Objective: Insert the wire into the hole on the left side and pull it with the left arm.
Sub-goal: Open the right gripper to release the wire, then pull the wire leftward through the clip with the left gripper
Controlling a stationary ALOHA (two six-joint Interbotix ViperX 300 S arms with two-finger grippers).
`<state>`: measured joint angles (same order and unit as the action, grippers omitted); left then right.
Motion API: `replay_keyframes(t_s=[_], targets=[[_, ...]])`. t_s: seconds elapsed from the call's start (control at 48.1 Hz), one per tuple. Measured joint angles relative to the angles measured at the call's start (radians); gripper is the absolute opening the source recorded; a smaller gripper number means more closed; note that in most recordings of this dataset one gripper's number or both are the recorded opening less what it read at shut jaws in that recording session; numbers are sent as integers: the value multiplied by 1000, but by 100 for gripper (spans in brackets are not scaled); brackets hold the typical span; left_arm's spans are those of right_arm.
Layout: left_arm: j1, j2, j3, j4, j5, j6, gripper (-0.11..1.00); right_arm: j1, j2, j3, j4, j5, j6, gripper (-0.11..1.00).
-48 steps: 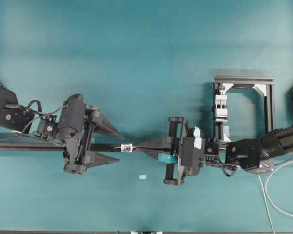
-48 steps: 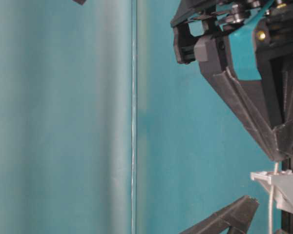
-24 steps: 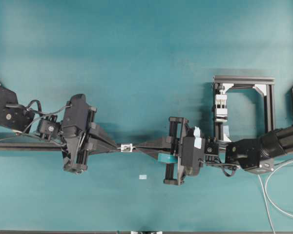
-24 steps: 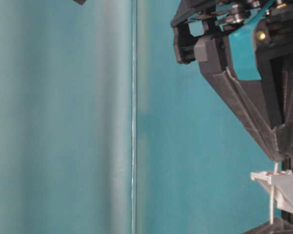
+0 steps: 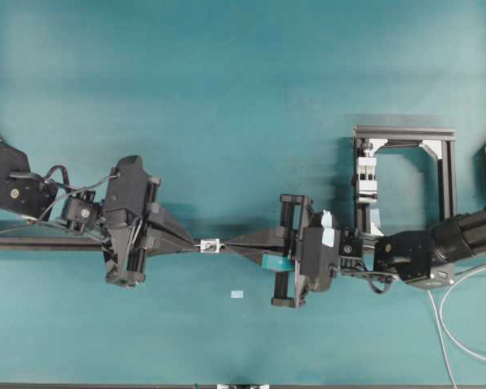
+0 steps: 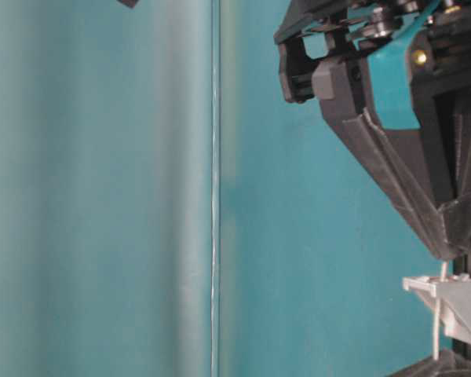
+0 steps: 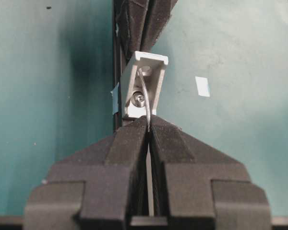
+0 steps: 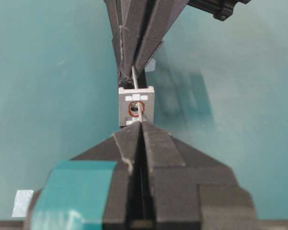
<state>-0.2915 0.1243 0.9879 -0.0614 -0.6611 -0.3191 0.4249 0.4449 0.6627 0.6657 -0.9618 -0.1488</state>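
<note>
Two arms (image 5: 130, 219), one wire (image 7: 145, 91), one holed block (image 5: 210, 245), one tape rectangle (image 5: 237, 294), one frame (image 5: 405, 174).

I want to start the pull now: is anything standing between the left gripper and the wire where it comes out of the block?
Nothing visible does. The left gripper is shut on the wire right where it leaves the hole in the small silver block. The right gripper is shut on the wire on the block's other side.
</note>
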Motion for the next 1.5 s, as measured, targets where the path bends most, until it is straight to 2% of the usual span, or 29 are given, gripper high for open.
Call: replay_keyframes(t_s=[0.104, 0.145, 0.229, 0.395, 0.436, 0.79, 1.081, 1.496], targets=[[2, 0, 0, 0, 0, 2, -10, 0, 0, 2, 0, 2, 3, 6], [3, 0, 2, 0, 2, 2, -10, 0, 0, 0, 0, 2, 3, 11], [6, 0, 0, 0, 2, 3, -10, 0, -2, 0, 0, 2, 3, 30], [11, 0, 0, 0, 2, 8, -10, -5, -2, 0, 2, 20, -2, 80], [11, -2, 2, 0, 2, 8, -10, -3, -2, 2, 0, 21, -2, 87], [12, -63, 35, 2, 83, 9, -10, -5, -18, 11, 0, 40, -2, 87], [9, -181, 95, 3, 176, 9, -10, -6, -31, 23, 0, 49, -2, 87], [-41, -353, 195, 5, 258, -3, -10, -6, -32, 25, 2, 55, -5, 86]])
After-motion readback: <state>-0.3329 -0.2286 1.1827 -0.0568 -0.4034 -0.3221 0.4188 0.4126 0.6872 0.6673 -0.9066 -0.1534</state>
